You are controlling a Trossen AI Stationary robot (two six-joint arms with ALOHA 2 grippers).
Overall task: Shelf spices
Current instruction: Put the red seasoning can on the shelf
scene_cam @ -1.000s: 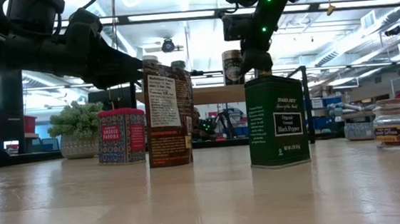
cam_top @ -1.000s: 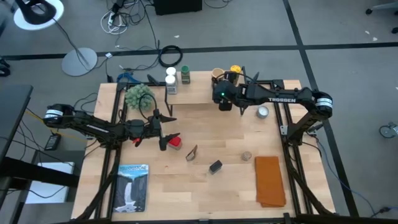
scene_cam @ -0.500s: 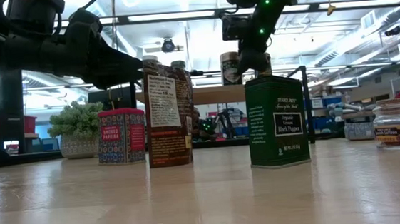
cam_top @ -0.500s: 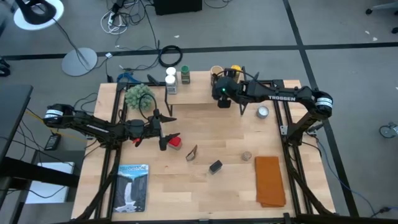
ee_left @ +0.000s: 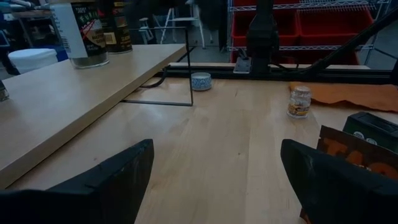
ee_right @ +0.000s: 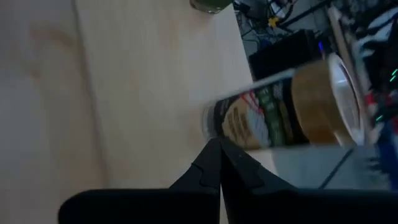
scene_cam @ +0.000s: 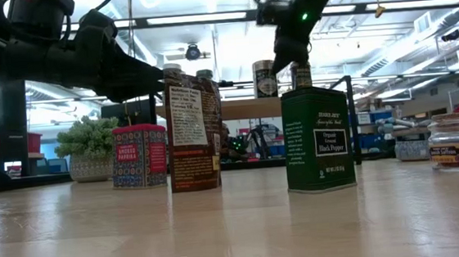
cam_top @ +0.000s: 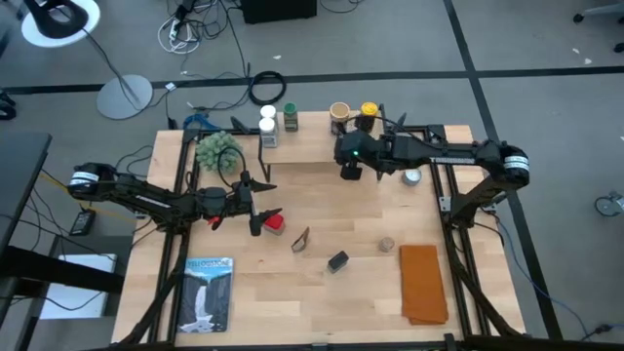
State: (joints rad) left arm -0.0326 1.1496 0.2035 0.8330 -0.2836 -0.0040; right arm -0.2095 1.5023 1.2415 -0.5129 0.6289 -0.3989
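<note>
right end effector [cam_top: 349, 168] withdrew, closed | tan cylindrical canister [cam_top: 339, 111] on wooden shelf [cam_top: 312, 141]

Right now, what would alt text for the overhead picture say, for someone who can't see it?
Two dark robot arms reach over a light-wood table: the right gripper, shut, hangs by the shelf that carries five spice jars, and the left gripper, open, sits beside a red tin. More spices, an orange cloth and a book lie nearby.

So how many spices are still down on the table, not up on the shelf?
4: a red tin at the left, a brown packet next to it, a dark pepper tin, and a small jar by the orange cloth. Others could be hidden.
</note>
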